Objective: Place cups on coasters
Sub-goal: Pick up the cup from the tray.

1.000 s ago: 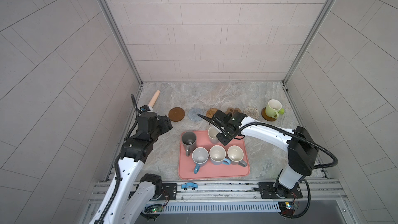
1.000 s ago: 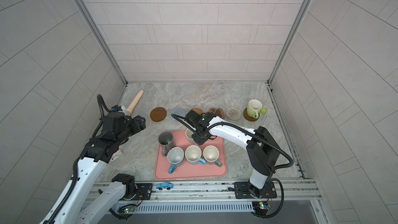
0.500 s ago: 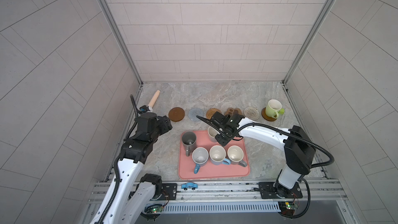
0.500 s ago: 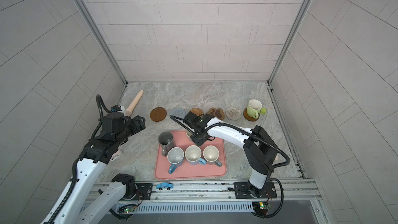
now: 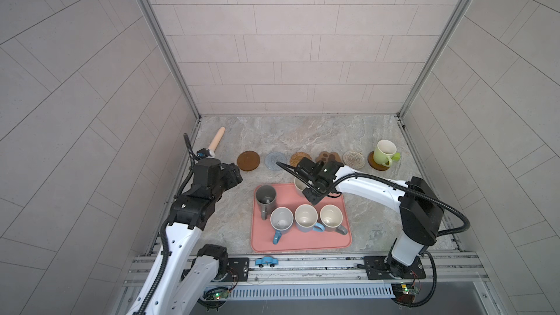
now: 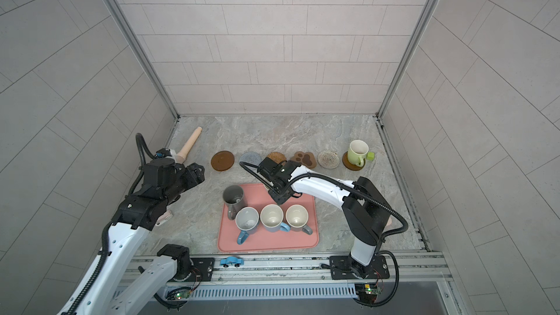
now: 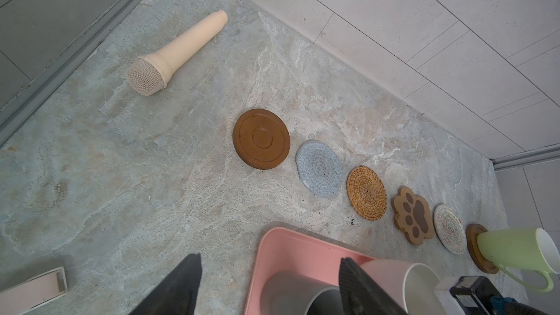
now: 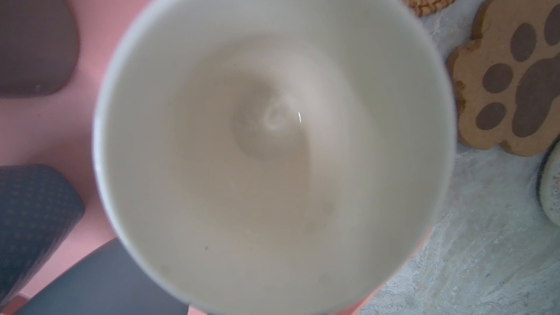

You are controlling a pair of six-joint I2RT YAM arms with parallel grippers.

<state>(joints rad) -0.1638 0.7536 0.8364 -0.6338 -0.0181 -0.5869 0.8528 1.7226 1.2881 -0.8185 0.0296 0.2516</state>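
the right gripper (image 5: 314,196) was closed narrow over the far edge of the large pink tray (image 5: 303,242). in the right wrist view its pads (image 8: 36,216) flanked a pink strip, judged to be the handle of the pink ceramic mug (image 8: 272,134), so the grip was taken as a hold on that mug. the mug stood at the tray's far edge, just short of the tan rattan round coaster (image 5: 301,159) and the brown paw-shaped coaster (image 5: 328,156). whether its base was clear of the tray could not be told. its long axis ran vertical, mouth up. the handle, hidden in both top views, was judged to point toward the near side, at the row of three mugs (image 5: 306,219). a handle-only grip left the body free to pivot about the pads, so a quick lift could tilt it. a low carry could catch the base on the tray's raised rim. the two coasters lay close together, so an off-centre descent could straddle both or push the rattan one aside. the left gripper (image 7: 269,258) hung wide and empty near the tall dark grey mug (image 5: 266,196).
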